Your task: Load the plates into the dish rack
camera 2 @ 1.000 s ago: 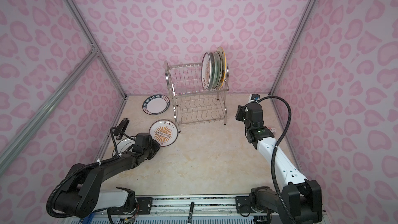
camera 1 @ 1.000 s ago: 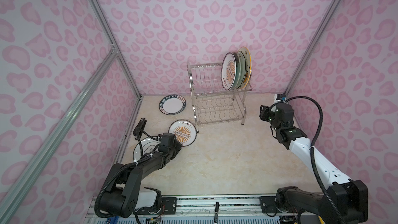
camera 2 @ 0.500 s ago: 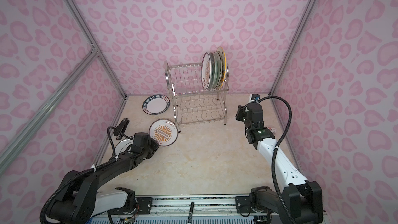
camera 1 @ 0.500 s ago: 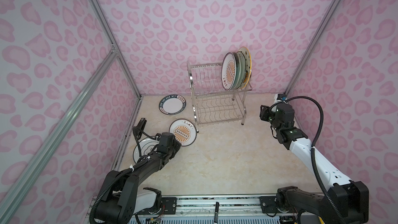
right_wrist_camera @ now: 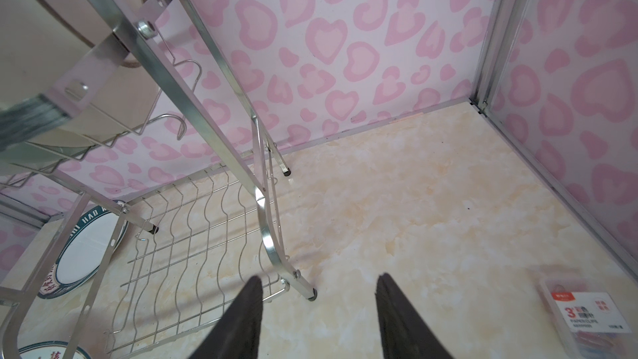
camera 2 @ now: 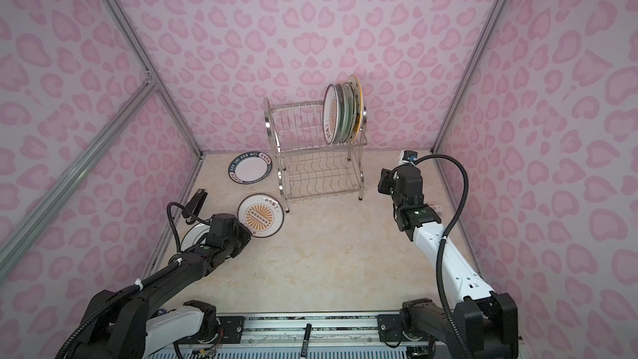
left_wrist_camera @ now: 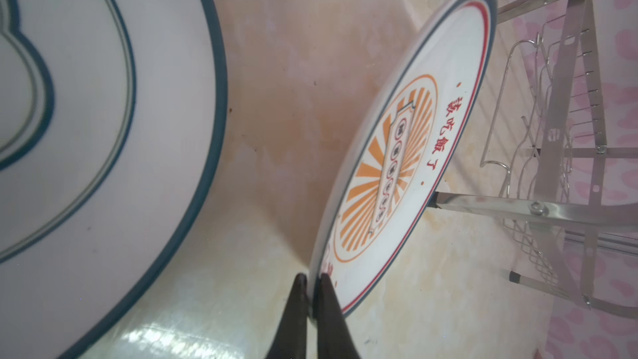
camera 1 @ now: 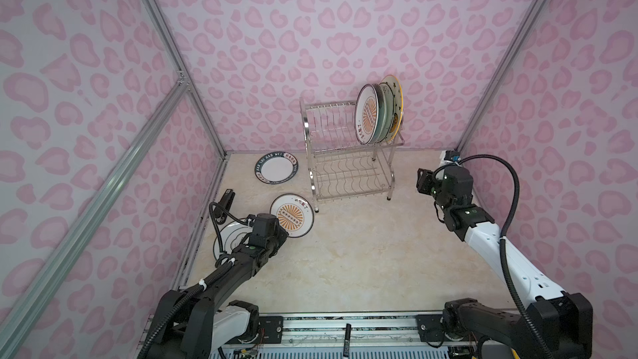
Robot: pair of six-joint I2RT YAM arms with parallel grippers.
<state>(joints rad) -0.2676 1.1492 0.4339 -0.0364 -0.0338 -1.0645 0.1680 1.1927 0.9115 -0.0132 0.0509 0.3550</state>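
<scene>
On wrist cam left claw (left_wrist_camera: 313,278) nips sunburst plate (left_wrist_camera: 397,167); overhead unclear.

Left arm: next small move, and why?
Probably lift: the left gripper is shut on the rim of the orange-sunburst plate, which lies beside the dish rack, whose upper slots beside the racked plates are free.

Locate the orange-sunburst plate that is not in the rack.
The orange-sunburst plate sits left of centre in both top views, at the dish rack's front-left leg, next to the black-ringed white plate; the left gripper is shut on its rim.
</scene>
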